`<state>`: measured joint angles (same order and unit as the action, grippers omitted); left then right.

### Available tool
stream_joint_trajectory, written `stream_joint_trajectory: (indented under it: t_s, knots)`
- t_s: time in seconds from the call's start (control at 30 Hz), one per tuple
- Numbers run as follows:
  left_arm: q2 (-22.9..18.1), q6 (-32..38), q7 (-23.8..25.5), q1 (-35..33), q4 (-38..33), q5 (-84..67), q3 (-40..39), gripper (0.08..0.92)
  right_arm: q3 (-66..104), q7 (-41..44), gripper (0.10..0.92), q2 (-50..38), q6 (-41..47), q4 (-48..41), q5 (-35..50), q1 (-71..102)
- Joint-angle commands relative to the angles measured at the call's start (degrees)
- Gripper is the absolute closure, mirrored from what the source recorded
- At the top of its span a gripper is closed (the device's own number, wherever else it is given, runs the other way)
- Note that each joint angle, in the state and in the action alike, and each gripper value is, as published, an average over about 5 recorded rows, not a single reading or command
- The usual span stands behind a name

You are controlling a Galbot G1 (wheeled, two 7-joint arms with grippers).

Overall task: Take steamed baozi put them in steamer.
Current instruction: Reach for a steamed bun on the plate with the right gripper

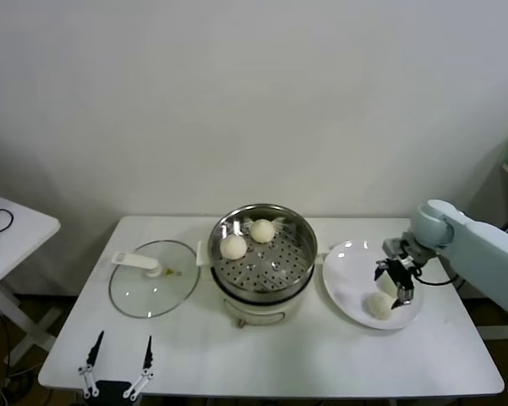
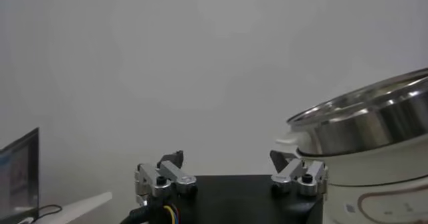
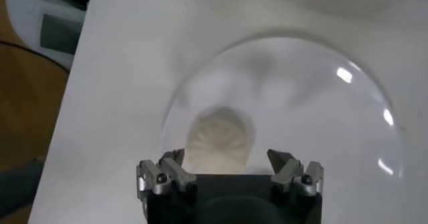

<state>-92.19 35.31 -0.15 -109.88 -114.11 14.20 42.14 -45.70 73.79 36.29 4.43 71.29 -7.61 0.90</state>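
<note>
The steamer (image 1: 297, 249) is a shiny steel basket on a white cooker base at the table's middle; its rim also shows in the left wrist view (image 2: 374, 122). Two cream-white baozi (image 1: 233, 247) (image 1: 262, 230) lie on its perforated floor. A third baozi (image 1: 379, 305) (image 3: 219, 138) lies on the white plate (image 1: 345, 275) to the right. My right gripper (image 1: 393, 286) (image 3: 227, 157) hangs open just above that baozi, fingers spread to either side and not touching it. My left gripper (image 1: 118, 353) (image 2: 227, 158) rests open at the table's front left edge, holding nothing.
A round glass lid (image 1: 154, 289) with a white handle lies flat to the left of the steamer. A second white table (image 1: 17, 228) stands at far left. The white wall is close behind the table.
</note>
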Motion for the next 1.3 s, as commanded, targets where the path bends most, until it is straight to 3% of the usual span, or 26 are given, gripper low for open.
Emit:
stream_joint_trajectory:
  t_s: [0.03,0.9,1.3]
  knots:
    - [-0.67,-0.15,0.02,0.42,0.48,0.13,-0.21,0.177,2.32,-1.43,0.203,-0.34,-0.75,-1.0,-2.27,5.27]
    - [-0.29,-0.75,0.23,1.19,1.22,-0.08,0.53,0.177,1.29,-2.2,0.208,7.05,-1.79,-9.95,-3.31,3.19]
    - [-0.25,-0.91,0.26,1.48,1.33,-0.06,0.61,0.177,-0.69,-1.17,0.502,5.6,-1.96,-6.88,-0.12,-0.53]
